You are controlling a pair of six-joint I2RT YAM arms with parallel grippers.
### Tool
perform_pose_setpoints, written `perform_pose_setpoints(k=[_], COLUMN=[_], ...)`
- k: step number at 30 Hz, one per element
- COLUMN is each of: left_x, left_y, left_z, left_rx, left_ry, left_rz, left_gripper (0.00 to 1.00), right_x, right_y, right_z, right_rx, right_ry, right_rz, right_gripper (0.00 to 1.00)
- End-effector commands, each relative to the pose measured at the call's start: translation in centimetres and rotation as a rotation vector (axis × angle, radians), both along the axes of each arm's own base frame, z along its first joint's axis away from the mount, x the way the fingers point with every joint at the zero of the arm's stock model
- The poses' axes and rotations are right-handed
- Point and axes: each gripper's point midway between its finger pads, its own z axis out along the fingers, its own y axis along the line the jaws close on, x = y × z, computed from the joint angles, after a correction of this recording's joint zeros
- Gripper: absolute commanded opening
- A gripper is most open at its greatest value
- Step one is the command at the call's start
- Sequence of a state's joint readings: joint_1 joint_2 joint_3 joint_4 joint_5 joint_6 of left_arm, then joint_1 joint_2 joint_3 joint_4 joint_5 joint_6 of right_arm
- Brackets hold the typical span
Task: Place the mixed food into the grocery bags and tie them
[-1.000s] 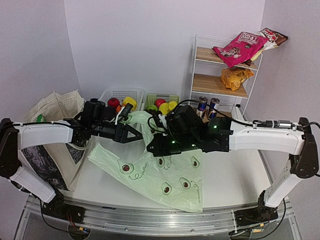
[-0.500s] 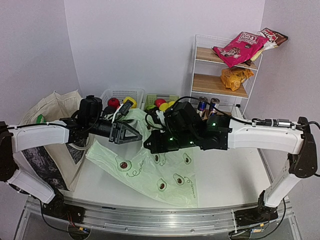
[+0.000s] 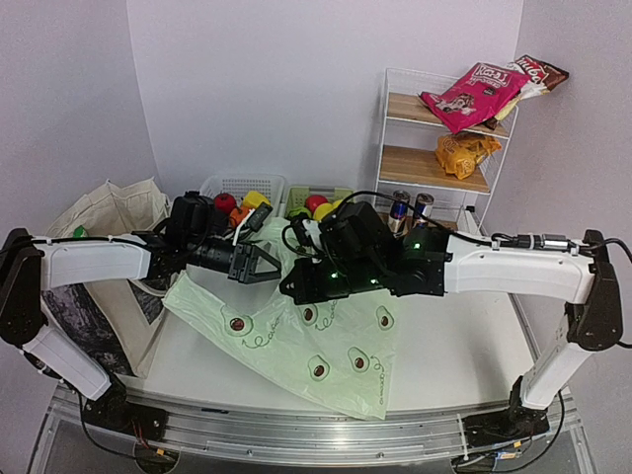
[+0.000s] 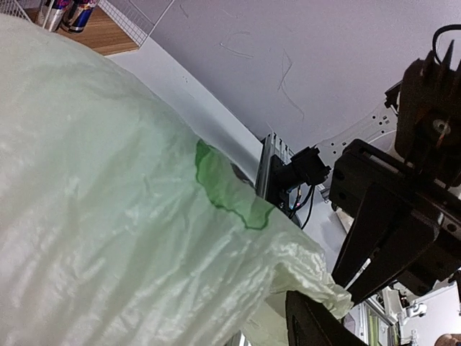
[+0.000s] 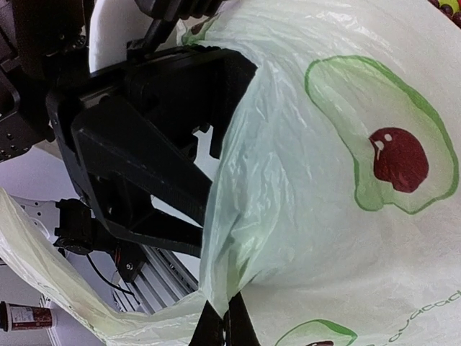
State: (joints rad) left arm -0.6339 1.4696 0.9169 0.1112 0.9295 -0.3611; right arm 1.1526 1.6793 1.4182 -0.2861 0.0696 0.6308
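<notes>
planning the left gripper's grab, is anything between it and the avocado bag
Nothing visible does. The left gripper has its jaws open right at the raised edge of the avocado bag, with only the bag's film before them. The right gripper, shut on the same bag, is close alongside, not in between.
</notes>
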Motion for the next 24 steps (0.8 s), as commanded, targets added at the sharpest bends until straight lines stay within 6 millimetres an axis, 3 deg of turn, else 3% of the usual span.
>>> perform_pose_setpoints(k=[1, 12, 16, 24], left_x=[-0.6, -2.9, -3.0, -0.4], left_y=[-0.5, 0.6, 0.5, -0.3], left_z=[3.5, 4.3, 4.6, 3.6], left_rx=[-0.088, -0.129, -0.145, -0.09], left_ry=[-0.054, -0.066, -0.065, -0.066], left_rz=[-0.063, -0.197, -0.217, -0.098], left_gripper=[0.64, 0.63, 0.63, 0.63], right_x=[0.0, 0.5, 0.3, -0.4], right_y=[0.9, -1.0, -0.8, 0.3], right_z=[1.3, 2.3, 2.5, 2.7], right_rx=[0.03, 0.019, 0.025, 0.046], right_ry=[-0.037, -0.106, -0.1, -0.075], right_rz=[0.025, -0.002, 0.012, 0.063], right_gripper=[0.0, 0.0, 0.0, 0.0])
